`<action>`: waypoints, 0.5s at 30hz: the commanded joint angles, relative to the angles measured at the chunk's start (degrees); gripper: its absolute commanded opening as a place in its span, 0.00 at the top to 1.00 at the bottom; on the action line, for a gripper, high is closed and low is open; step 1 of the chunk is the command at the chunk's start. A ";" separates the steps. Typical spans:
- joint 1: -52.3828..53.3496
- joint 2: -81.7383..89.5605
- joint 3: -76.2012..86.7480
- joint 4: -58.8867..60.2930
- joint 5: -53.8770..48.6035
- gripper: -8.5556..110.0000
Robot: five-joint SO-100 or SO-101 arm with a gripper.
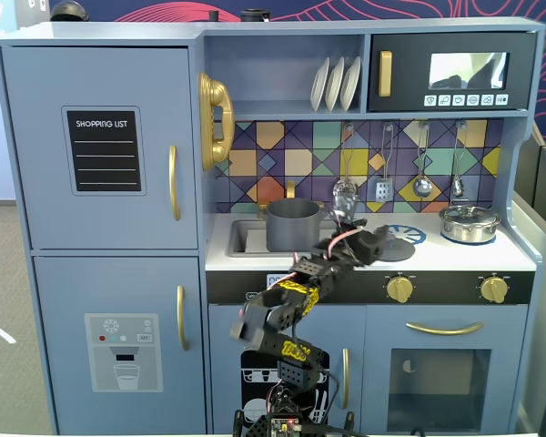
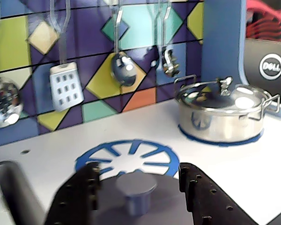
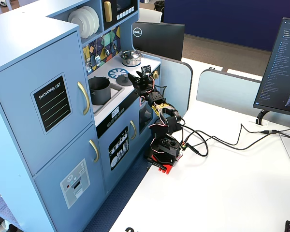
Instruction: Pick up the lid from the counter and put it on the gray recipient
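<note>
Black fingers of the hand point(image 2: 138, 187) stand open either side of the lid's point(image 2: 145, 208) knob, not yet closed. That lid lies on the counter point(image 2: 253, 164), partly over the blue burner ring point(image 2: 126, 157); the gray recipient point(image 1: 292, 224) sits in the sink beyond. A shallow pinch could slip off the small knob.

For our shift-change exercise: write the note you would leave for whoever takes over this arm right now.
Gripper: open, fingers either side of the lid's knob, not closed on it.
Lid: flat on the white counter, at the near edge of the blue burner ring.
Gray pot: in the sink, uncovered.
Silver pot: lidded; leave it.
Done: the approach. Left: grip the knob, lift, carry to the gray pot, set down.
</note>
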State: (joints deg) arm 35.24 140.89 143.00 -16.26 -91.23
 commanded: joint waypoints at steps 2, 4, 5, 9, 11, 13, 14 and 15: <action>0.70 -4.57 0.97 -9.14 0.35 0.74; 0.70 -4.75 0.09 -6.68 0.18 0.73; 0.62 -5.01 -0.44 -5.62 -0.18 0.72; -0.09 -6.77 -3.16 -2.64 -0.26 0.71; -0.09 -8.09 -5.01 -0.26 -0.53 0.71; -0.44 -9.93 -6.68 0.35 -0.53 0.71; -0.44 -10.81 -7.21 0.44 -0.70 0.71; -0.44 -11.69 -7.82 0.62 -0.97 0.71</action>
State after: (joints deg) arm 35.33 130.87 140.80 -16.17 -91.23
